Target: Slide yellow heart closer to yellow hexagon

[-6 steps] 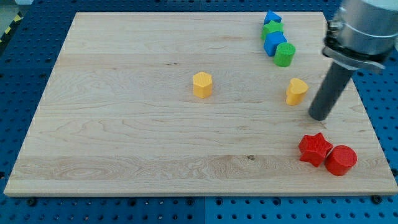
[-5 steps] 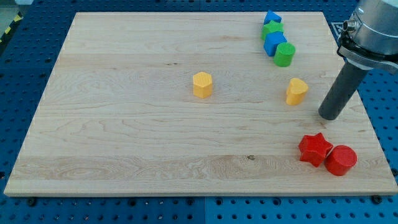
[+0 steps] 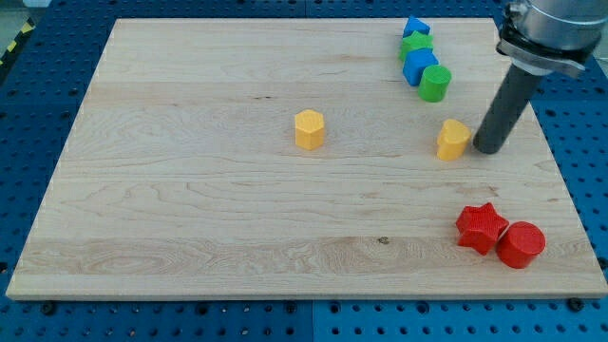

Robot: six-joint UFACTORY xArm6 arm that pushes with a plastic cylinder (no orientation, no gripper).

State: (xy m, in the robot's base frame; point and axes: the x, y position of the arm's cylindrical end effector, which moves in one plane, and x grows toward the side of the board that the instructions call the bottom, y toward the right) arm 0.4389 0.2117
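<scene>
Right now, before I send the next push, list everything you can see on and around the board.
yellow hexagon: 1, yellow, middle of the board.
yellow heart: 1, yellow, to the view's right of the hexagon, apart from it.
blue blocks: 2, blue, one at the view's top right, one lower in the same cluster; shapes unclear.
green blocks: 2, green, one between the blues, a round one at the cluster's lower end.
red star: 1, red, the view's bottom right.
red cylinder: 1, red, right beside the star.
board: 1, light wood, on a blue perforated table.
my tip: 1, dark rod, just right of the heart, close against it.
</scene>
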